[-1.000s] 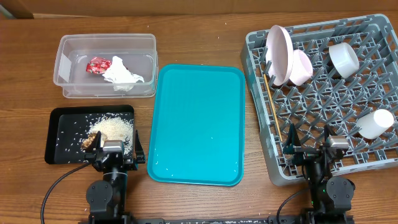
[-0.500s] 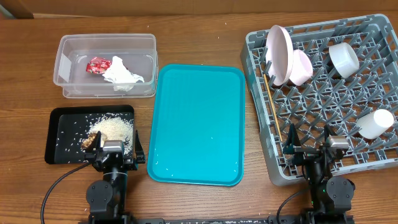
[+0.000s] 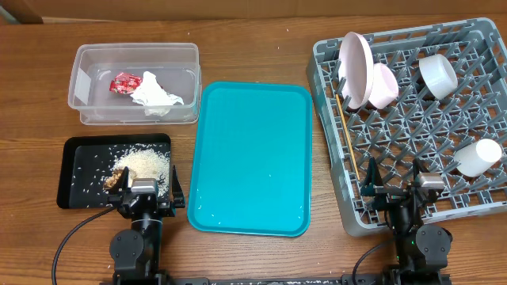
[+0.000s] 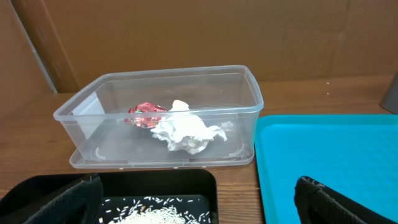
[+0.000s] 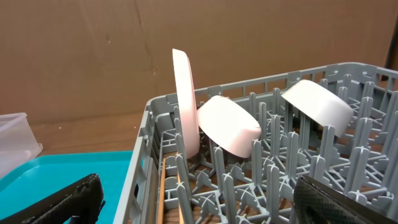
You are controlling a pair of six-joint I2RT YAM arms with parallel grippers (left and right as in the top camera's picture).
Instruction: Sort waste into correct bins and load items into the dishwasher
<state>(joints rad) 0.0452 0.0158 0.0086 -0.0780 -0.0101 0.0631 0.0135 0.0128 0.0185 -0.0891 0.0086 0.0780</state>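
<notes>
The clear tub [image 3: 79,87] at the back left holds the red foil wrapper [image 3: 124,82] and the white napkin [image 3: 156,95]; both show in the left wrist view [image 4: 144,114] [image 4: 185,132]. The black tray [image 3: 70,186] holds rice [image 3: 142,162] and a brown lump [image 3: 112,180]. The grey dish rack [image 3: 412,127] holds the plate [image 3: 356,67] on edge, two bowls [image 3: 385,85] [image 3: 437,75], the cup [image 3: 477,157] and the chopsticks [image 3: 348,138]. My left gripper [image 3: 142,196] is open and empty over the black tray's near edge. My right gripper [image 3: 400,192] is open and empty over the rack's near edge.
A teal serving tray [image 3: 252,158] lies between the black tray and the rack. Brown cardboard walls stand behind the table in both wrist views. A few rice grains lie on the wooden table.
</notes>
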